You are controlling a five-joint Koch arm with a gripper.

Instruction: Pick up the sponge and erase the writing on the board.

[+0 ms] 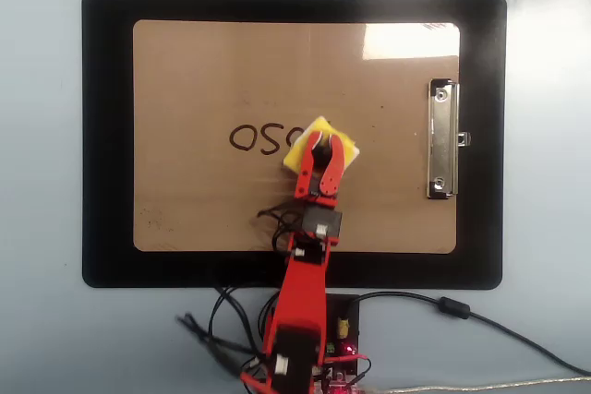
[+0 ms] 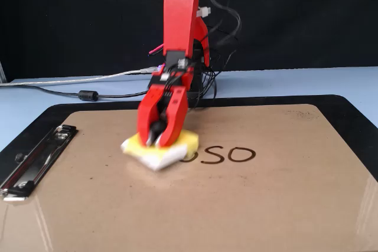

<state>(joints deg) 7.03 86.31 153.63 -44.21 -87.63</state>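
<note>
The yellow sponge (image 1: pixel 310 133) (image 2: pixel 188 140) with its white underside lies flat on the tan board (image 1: pixel 185 71) (image 2: pixel 266 205), pressed down over one end of the writing. My red gripper (image 1: pixel 325 144) (image 2: pixel 158 140) is shut on the sponge's black knob. Of the dark brown writing (image 1: pixel 256 138) (image 2: pixel 227 155), only three looping letters show beside the sponge; the rest is under it. The board's silver clip (image 1: pixel 442 139) (image 2: pixel 35 157) is on one short side.
A black mat (image 1: pixel 106 136) (image 2: pixel 354 116) lies under the board on a pale blue table. The arm's base and tangled wires (image 1: pixel 305 339) (image 2: pixel 207 45) sit at the board's long edge. A grey cable (image 1: pixel 462 313) (image 2: pixel 71 94) runs off along the table.
</note>
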